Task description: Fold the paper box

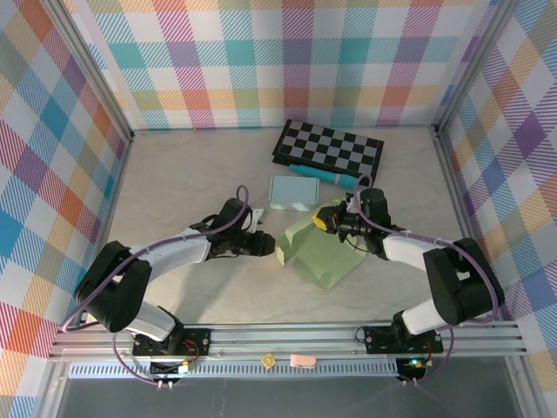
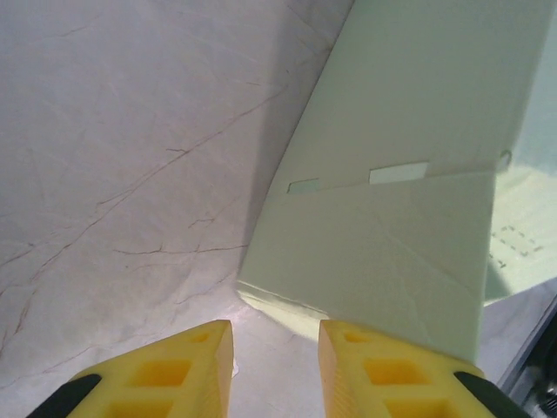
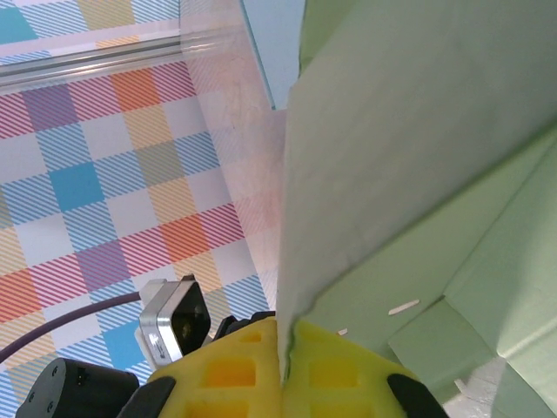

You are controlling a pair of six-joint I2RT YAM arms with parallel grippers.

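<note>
Folding looks early-to-mid stage, by my read. The pale green paper box lies on the table btwn the two arms. It's mostly an open sheet, w/ one panel raised on its left side and a flap lifted along the back. No closed walls yet, and the slots in the left panel are empty, no tabs tucked. Left to do: stand the remaining sides and lock the tabs.

Right gripper: jaws pinched tight on the edge of the lifted flap, holding it up. Left gripper: just beside the raised left panel, jaws a narrow gap apart w/ nothing btwn them.

Containers: the box isn't one yet, nothing in it. A light blue flat item sits just behind; can't tell if it holds anything. Chessboard and teal marker are further back.
</note>
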